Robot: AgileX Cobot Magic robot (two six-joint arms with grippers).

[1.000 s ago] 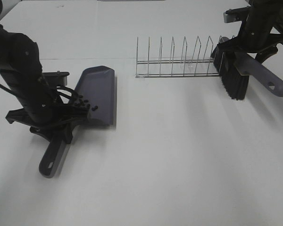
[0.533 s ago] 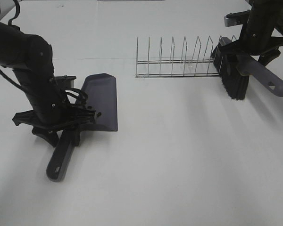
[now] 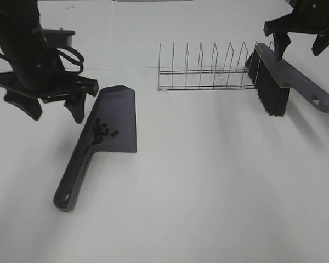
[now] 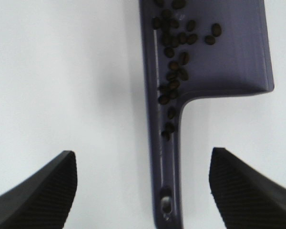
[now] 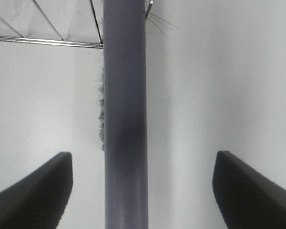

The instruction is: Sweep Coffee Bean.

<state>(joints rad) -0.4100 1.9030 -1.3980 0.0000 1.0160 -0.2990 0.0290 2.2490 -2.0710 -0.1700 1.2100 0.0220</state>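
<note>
The grey dustpan (image 3: 116,112) lies flat on the white table, its handle pointing toward the near left. The coffee beans (image 3: 100,131) sit in a loose cluster inside the pan near the handle, and they also show in the left wrist view (image 4: 174,52) on the dustpan (image 4: 219,57). My left gripper (image 3: 49,107) is open and empty, raised above the table just left of the pan (image 4: 143,155). The grey brush (image 3: 288,82) with black bristles lies by the rack's right end. My right gripper (image 3: 299,46) is open above the brush handle (image 5: 125,119).
A wire dish rack (image 3: 203,71) stands at the back middle, with the brush bristles against its right end. The rack's wires show in the right wrist view (image 5: 47,28).
My left gripper let go of the dustpan handle and rose back to the left. The pan now lies flat with the beans in it. My right gripper let go of the brush and lifted.
</note>
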